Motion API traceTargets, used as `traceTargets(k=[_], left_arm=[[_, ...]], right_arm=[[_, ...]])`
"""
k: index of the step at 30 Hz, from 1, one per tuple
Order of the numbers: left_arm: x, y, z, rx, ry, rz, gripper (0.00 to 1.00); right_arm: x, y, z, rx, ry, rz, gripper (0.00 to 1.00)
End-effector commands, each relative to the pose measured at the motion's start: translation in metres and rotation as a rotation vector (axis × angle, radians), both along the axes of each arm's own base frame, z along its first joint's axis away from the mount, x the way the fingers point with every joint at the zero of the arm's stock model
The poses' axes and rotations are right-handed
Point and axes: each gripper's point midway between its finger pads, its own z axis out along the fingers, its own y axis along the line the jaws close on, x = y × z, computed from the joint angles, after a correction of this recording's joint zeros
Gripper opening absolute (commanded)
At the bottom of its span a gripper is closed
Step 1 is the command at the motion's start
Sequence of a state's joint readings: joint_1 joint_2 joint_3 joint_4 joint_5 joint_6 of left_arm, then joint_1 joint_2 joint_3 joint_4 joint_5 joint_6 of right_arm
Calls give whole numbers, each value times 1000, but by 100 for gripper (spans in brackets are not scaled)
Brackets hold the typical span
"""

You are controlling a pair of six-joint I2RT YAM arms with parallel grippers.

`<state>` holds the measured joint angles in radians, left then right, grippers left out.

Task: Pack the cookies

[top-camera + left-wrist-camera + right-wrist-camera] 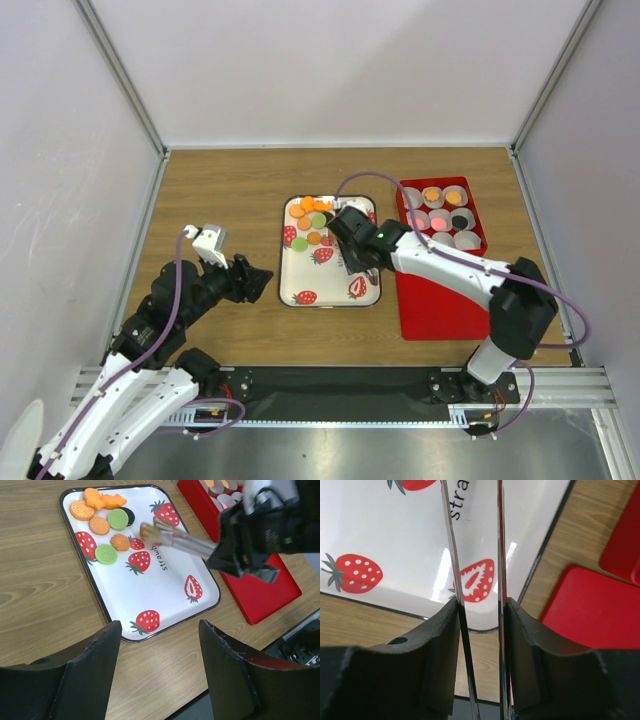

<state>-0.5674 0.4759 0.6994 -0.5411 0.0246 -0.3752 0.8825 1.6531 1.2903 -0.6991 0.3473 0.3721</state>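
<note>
Several cookies (312, 218), orange, green and black, lie at the far end of a white strawberry tray (335, 292). In the left wrist view the cookies (106, 553) show clearly on that tray (165, 597). My right gripper (349, 250) is shut on metal tongs (182, 542), which reach over the tray; a small orange piece seems pinched at their tips. In the right wrist view my right gripper (480, 611) has both pads pressed on the two tong blades (451, 545). My left gripper (262, 281) is open and empty, left of the tray, well above the table (160, 630).
A red tray (440, 312) lies right of the white one; at its far end stand several white paper cups (441, 214), some holding orange, pink or black cookies. The red tray also shows in the right wrist view (585, 615). White walls enclose the wooden table.
</note>
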Motion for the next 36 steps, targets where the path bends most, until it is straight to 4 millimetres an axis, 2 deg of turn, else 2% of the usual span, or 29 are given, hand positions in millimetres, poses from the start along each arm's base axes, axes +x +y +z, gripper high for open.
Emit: traceTargets(k=[1,2,5,9,12,14,16,18,19,21,22,23,26,27,28,30,31,36], left_arm=[[2,-3,9,-10,-17,-11,69],[2,-4,9,-9,-15,-13,69],[3,-7,6,-3,0,-25,69],[2,-11,8,-8,-1,-44,70],[6,-17,9,1,4,-67,70],[11,-19,8,17,22,-66,70],[15,-25,21,3,8,-77,70],[21,-32,24,-7,30,-88,70],[24,-36,35,-22,16,-92,70],[33,-42,38,-28,41,-86,70],[36,-45,48,-39,36,-84,70],[39,-48,50,-44,49,-83,70],[47,-64,52,-67,138,-105,70],[45,-69,59,-88,169,-112,69],[48,-75,53,-84,216,-123,68],[45,-80,57,-103,267,-131,68],[46,-83,53,-99,297,-139,68],[48,-85,53,-75,324,-139,68]], right_arm=[[7,-13,51,80,-92,-43,30],[5,-18,61,99,-107,-48,30],[1,-31,70,115,-107,-71,29],[-3,-66,88,119,-132,-146,30],[-2,-96,95,141,-138,-216,30],[-3,-109,99,153,-135,-249,30],[-4,-126,104,150,-137,-292,30],[-6,-145,105,128,-129,-350,30],[-6,-150,109,137,-134,-367,30],[-9,-155,108,156,-106,-388,31],[-7,-163,108,159,-100,-417,30],[-6,-164,107,160,-84,-429,30],[-10,-171,110,167,-48,-481,29],[-15,-173,109,161,-23,-497,29],[-16,-174,110,163,-14,-510,29],[-23,-174,109,155,38,-528,29],[-26,-171,108,162,59,-525,28],[-36,-169,99,159,119,-523,29]])
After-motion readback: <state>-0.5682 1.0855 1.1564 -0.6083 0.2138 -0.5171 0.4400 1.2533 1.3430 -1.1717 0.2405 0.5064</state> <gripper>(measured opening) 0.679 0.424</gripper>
